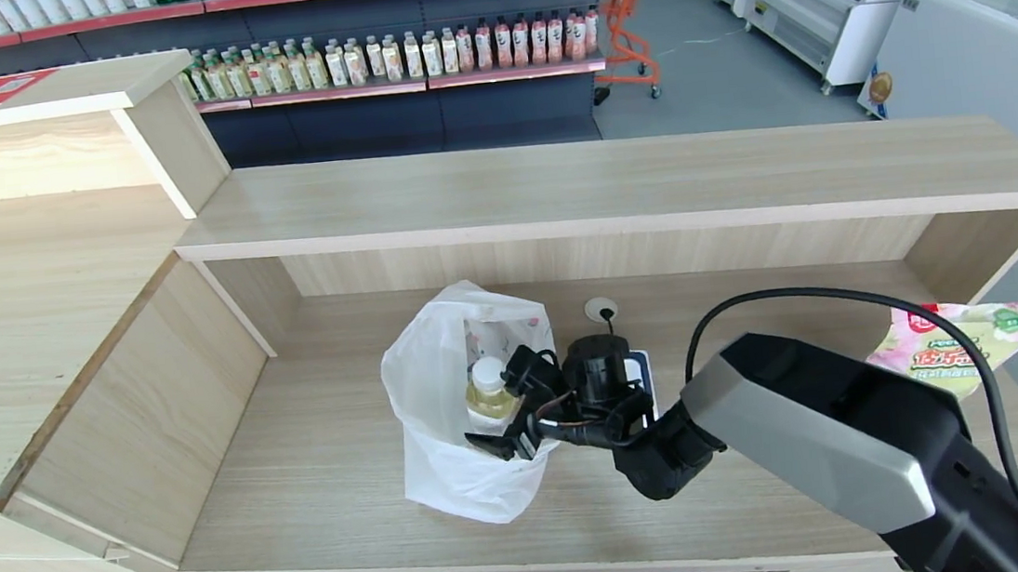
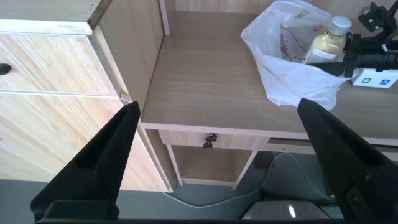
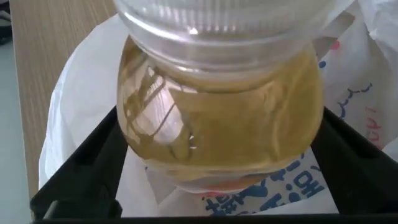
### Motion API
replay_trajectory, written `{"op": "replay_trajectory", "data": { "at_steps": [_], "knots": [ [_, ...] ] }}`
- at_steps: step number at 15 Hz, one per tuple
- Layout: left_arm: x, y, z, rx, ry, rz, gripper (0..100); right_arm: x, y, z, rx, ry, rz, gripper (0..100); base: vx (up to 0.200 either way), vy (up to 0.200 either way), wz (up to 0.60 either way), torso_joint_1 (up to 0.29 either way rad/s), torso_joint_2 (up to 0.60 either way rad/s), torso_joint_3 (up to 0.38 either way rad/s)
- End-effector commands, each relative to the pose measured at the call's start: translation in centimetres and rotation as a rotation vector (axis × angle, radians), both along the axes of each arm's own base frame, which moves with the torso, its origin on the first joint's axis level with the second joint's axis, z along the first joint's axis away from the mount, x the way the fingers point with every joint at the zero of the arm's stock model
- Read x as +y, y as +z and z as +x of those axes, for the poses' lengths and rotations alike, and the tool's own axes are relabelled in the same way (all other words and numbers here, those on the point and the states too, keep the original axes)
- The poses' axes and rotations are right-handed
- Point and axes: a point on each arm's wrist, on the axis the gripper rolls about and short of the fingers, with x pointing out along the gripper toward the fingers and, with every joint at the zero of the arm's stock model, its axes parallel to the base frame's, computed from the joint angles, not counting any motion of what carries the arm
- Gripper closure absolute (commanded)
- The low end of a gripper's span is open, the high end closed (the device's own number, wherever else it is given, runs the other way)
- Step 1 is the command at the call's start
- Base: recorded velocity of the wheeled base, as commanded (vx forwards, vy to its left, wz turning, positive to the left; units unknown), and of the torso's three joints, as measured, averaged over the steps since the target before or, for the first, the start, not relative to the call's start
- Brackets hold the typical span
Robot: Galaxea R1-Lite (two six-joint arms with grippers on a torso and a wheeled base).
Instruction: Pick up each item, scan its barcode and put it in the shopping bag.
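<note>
Centre frame: your right gripper opens around the bottle in the bag; your left gripper hangs, jaws apart, short of the counter.

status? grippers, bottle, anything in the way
Right gripper open around bottle at bag mouth. Left gripper open, off the counter. Pouch far right, not in the way.

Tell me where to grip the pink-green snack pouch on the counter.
Take the snack pouch by its thin outer edge, coming from the robot's right: it lies flat at the right end of the counter, seemingly overhanging, so fingers could close over that edge.
</note>
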Motion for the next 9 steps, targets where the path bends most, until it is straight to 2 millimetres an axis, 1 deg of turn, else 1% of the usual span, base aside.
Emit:
{"op": "replay_trajectory", "data": {
  "at_steps": [1,2,3,4,5,6,8,9],
  "knots": [
    [0.0,0.0,0.0,0.000,0.000,0.000,0,0.0,1.2,-0.1,0.067,-0.016,0.060,0,0.000,0.000,0.00,0.000,0.00,0.000],
    [0.0,0.0,0.0,0.000,0.000,0.000,0,-0.3,3.5,-0.5,0.185,-0.049,0.170,0,0.000,0.000,0.00,0.000,0.00,0.000],
    [0.0,0.0,0.0,0.000,0.000,0.000,0,-0.7,5.4,-1.0,0.279,-0.069,0.247,0,0.000,0.000,0.00,0.000,0.00,0.000],
    [0.0,0.0,0.0,0.000,0.000,0.000,0,-1.5,7.3,-1.9,0.371,-0.089,0.302,0,0.000,0.000,0.00,0.000,0.00,0.000],
    [0.0,0.0,0.0,0.000,0.000,0.000,0,-1.9,8.0,-2.3,0.401,-0.096,0.317,0,0.000,0.000,0.00,0.000,0.00,0.000],
    [0.0,0.0,0.0,0.000,0.000,0.000,0,-4.0,9.9,-3.0,0.481,-0.140,0.316,0,0.000,0.000,0.00,0.000,0.00,0.000],
    [0.0,0.0,0.0,0.000,0.000,0.000,0,-6.2,11.7,-3.7,0.567,-0.179,0.335,0,0.000,0.000,0.00,0.000,0.00,0.000],
    [0.0,0.0,0.0,0.000,0.000,0.000,0,-7.0,12.4,-4.1,0.592,-0.168,0.353,0,0.000,0.000,0.00,0.000,0.00,0.000]
  ]
}}
